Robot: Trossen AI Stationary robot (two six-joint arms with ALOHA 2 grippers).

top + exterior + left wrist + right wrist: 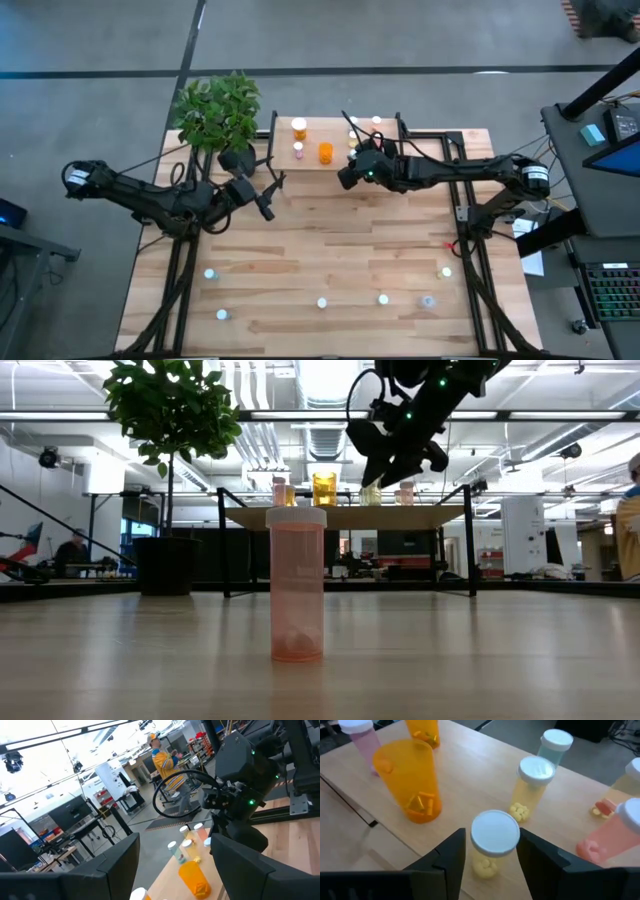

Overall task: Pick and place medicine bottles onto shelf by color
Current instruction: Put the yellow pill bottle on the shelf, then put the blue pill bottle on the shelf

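Observation:
The shelf [312, 163] stands at the table's far edge and carries several bottles: a large orange one [412, 780], a pink one [362, 740], a yellow one [532, 785] and a pale blue one [552, 747]. My right gripper [492, 855] is over the shelf's near right part, opening around a yellow white-capped bottle [494, 840]. My left gripper [268, 195] hovers open and empty over the table, left of the shelf. Several more bottles stand along the table's near part, among them a pink one [296, 582]. My right gripper's two fingers stand apart on either side of the yellow bottle, coming from above and slanting from the table's right. The bottle stands upright, and its bottom [485, 870] appears to rest on the shelf top.
A potted plant [218, 115] stands at the shelf's left end, close to my left arm. Loose bottles dot the near part of the table [322, 302], [428, 300], [210, 273]. Between them and the shelf is bare tabletop [340, 235]. A person shows in the room beyond [162, 757].

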